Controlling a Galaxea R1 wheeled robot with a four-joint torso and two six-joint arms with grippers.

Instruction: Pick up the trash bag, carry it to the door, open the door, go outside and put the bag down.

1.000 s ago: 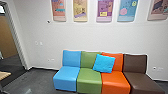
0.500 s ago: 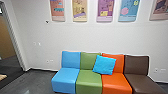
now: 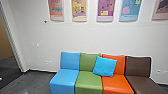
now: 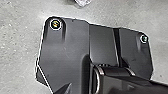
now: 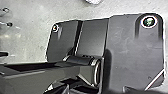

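Four joined seats, head view: smooth, padded, low-backed, in a row against the pale wall [image 3: 82,37]; light blue seat [image 3: 63,78] at seven o'clock, green seat [image 3: 88,80] at six, orange seat [image 3: 117,82] near five, dark brown seat [image 3: 141,81] at four.
Cushion: bright blue square of cloth [image 3: 105,66], between four and five o'clock, tilted against the green and orange backs.
Posters: tall, colourful printed sheets [image 3: 106,10] with rounded lower corners, on the wall from eleven to two o'clock.
Doorway: pale-framed opening [image 3: 12,42] at nine o'clock, with dark floor and a tan surface beyond.
Floor: dark grey [image 3: 37,78], around eight o'clock.
Pale object, left wrist view: whitish, shiny and crinkled [image 4: 82,2], cut off by the view, near the robot's dark plate [image 4: 67,45] and apart from it; whether it is the trash bag, I cannot tell.
Left pincer: spread, pressed together or pinching something, cannot tell.
Pale object, right wrist view: a rounded, whitish part, over light grey ground [image 5: 30,15]; trash bag or not, again unclear.
Small dark things: blurred [image 5: 9,24], beyond the plate.
Right pincer: how far open and what it touches, cannot tell.
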